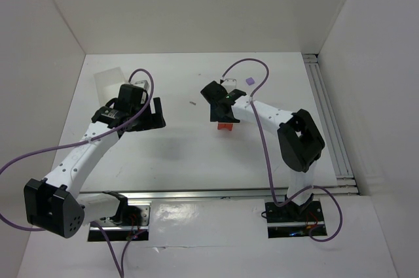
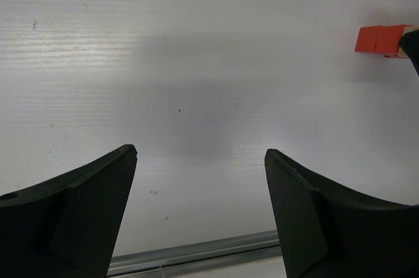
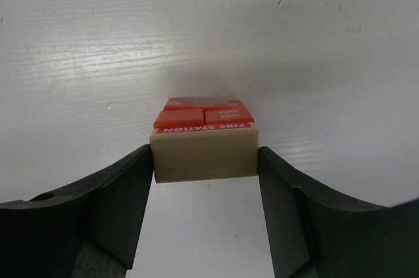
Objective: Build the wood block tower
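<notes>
Your right claw (image 3: 205, 155) has its two fingers (image 3: 131, 186) pressed against the left and right sides of the pale tan block (image 3: 204, 157), pinching it on its flat faces. Right behind that block, touching it, sit the red-orange blocks (image 3: 203, 113). They are about the middle of the tabletop (image 3: 98, 42), a little toward its right edge.

Treat these as light, stiff wooden cubes with smooth faces. They won't crush, but they can twist or skid out of a weak pinch, so hold flat face to flat face, centred and square to the stack. A nudge would likely shift the red-orange ones.

The lilac block (image 1: 250, 80) lies apart, near the far edge. Your left claw (image 2: 200, 154) is spread wide over bare tabletop toward the left edge, holding nothing.

The wrist view doesn't show whether the tan block rests on the tabletop or hangs just above it. From overhead the claw covers it, and how many red-orange blocks are stacked is unclear.
</notes>
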Controlling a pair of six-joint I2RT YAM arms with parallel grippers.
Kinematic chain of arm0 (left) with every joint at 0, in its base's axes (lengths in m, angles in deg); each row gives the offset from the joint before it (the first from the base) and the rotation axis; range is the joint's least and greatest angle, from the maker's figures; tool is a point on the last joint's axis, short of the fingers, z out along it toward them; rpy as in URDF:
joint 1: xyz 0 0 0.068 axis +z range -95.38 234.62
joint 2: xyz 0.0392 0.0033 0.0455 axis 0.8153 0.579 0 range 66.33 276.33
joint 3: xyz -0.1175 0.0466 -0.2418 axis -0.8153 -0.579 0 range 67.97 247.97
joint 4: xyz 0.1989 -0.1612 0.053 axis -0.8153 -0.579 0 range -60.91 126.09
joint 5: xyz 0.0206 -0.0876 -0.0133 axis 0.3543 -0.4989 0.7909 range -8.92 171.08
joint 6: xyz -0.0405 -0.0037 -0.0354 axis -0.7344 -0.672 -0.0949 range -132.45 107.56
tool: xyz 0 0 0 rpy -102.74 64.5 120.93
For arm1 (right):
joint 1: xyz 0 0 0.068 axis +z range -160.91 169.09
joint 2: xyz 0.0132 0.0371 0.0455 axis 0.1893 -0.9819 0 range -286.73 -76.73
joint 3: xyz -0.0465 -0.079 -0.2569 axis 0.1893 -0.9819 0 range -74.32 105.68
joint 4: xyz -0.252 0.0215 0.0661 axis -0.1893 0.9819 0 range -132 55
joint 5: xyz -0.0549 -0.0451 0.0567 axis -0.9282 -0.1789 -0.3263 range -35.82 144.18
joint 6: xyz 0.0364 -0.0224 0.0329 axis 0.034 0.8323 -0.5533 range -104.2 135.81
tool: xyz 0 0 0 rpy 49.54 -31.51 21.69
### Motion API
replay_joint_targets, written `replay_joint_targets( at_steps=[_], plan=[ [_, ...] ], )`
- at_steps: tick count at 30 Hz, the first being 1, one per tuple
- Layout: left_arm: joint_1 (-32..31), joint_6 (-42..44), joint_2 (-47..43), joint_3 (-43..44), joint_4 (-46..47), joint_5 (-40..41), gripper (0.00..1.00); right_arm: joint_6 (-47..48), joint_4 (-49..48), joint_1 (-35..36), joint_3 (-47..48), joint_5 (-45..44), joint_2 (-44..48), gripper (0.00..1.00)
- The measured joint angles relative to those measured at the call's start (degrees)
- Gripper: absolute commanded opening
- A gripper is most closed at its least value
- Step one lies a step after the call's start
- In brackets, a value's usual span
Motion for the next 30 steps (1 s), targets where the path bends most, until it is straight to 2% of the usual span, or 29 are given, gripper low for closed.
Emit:
replay_joint_targets(
  at_steps=[12, 16, 17, 22, 24, 30],
  plan=[
    [0.00, 0.00, 0.00, 0.00, 0.02, 0.00, 0.92, -0.17, 0.00, 0.00, 0.04, -0.09, -0.02, 0.68],
    [0.00, 0.00, 0.00, 0.00, 0.15, 0.00, 0.92, -0.24, 0.02, 0.00, 0.04, -0.07, -0.02, 0.79],
    [0.00, 0.00, 0.00, 0.00, 0.24, -0.09, 0.92, -0.28, 0.02, 0.00, 0.04, -0.09, -0.02, 0.84],
    [0.00, 0.00, 0.00, 0.00, 0.39, -0.63, 0.92, -0.50, 0.15, 0.00, 0.31, -0.09, -0.04, 0.96],
    [0.00, 0.00, 0.00, 0.00, 0.39, -0.66, 0.92, -0.46, 0.35, 0.00, 0.83, -0.07, -0.17, 0.99],
    [0.00, 0.00, 0.00, 0.00, 0.39, -0.74, 0.92, 0.50, 1.25, -0.39, 7.06, -0.70, -1.29, 0.99]
  ],
)
